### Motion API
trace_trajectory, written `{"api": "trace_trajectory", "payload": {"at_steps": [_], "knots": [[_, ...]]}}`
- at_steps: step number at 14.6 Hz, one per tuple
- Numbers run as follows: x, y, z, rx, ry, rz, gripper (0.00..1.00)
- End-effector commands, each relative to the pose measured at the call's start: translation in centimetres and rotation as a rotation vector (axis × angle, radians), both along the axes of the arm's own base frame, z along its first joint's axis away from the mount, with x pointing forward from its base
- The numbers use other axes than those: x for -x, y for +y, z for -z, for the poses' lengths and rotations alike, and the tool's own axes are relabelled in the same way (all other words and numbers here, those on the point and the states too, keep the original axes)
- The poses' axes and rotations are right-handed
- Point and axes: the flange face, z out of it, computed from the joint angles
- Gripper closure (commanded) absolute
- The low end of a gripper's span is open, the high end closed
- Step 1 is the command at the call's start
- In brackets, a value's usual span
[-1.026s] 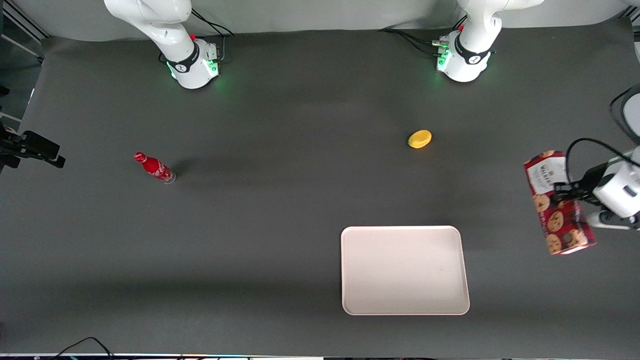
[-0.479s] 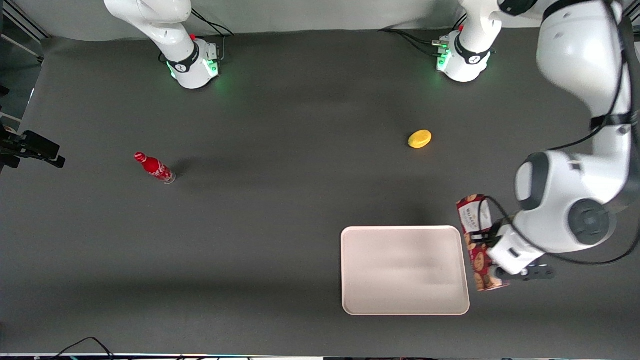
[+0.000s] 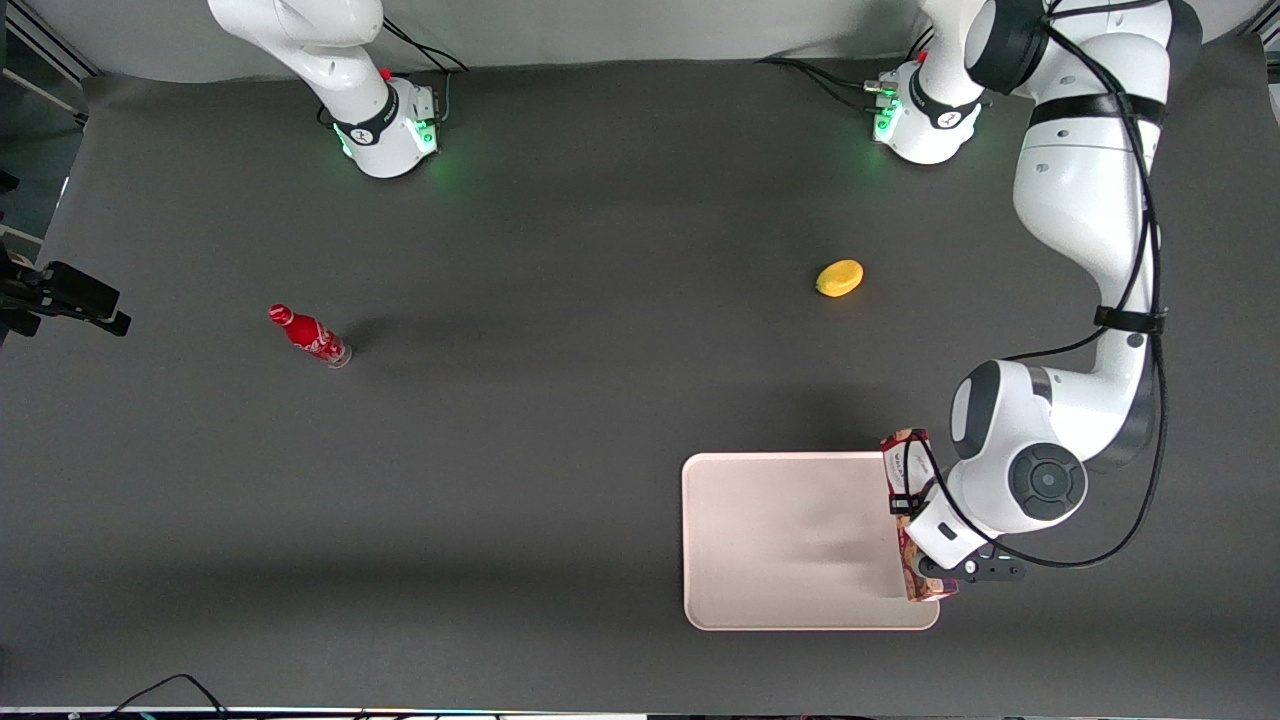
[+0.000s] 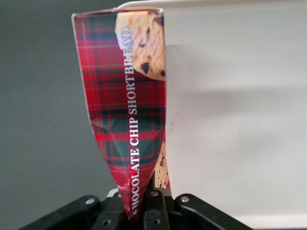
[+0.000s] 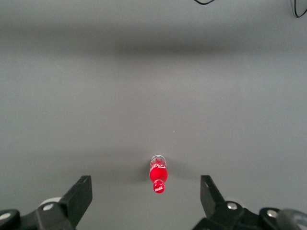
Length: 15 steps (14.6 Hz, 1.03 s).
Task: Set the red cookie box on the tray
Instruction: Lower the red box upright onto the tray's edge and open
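Your gripper (image 4: 141, 211) had its jaws clamped tight on the middle of the upper edge of the red cookie box (image 4: 128, 100) (the carton buckled at the pinch), holding it on edge over the tray (image 3: 790, 540) rim nearest the working arm's end of the table (image 3: 560, 420).

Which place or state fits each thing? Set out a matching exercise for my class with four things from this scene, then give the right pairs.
Things:
1. red cookie box
2. tray
3. lemon
4. soda bottle

Places or states:
A. toward the parked arm's end of the table
B. pinched in the gripper, over the tray's edge
C. lies flat, nearer the front camera than the lemon
D. alone on the table, farther from the front camera than the tray

Pairs: 1-B, 2-C, 3-D, 4-A
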Motion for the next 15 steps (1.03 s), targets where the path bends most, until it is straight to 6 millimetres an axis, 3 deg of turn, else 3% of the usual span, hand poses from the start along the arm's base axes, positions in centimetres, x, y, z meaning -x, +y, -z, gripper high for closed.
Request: {"api": "trace_trajectory", "payload": {"at_steps": [1, 5, 6, 7, 9, 11, 15], "knots": [[-0.7, -0.8, 0.9, -0.015, -0.023, -0.01, 1.0], [-0.8, -0.9, 1.7, -0.011, -0.032, -0.013, 1.0], [-0.8, -0.9, 1.8, -0.011, -0.032, -0.013, 0.57], [-0.9, -0.8, 1.8, -0.009, -0.039, -0.011, 0.02], [-0.7, -0.8, 2.1, -0.007, -0.051, -0.008, 0.0], [-0.8, -0.4, 0.8, 0.001, -0.062, -0.021, 0.0], [0.2, 1.7, -6.8, 0.005, -0.103, -0.038, 0.0]]}}
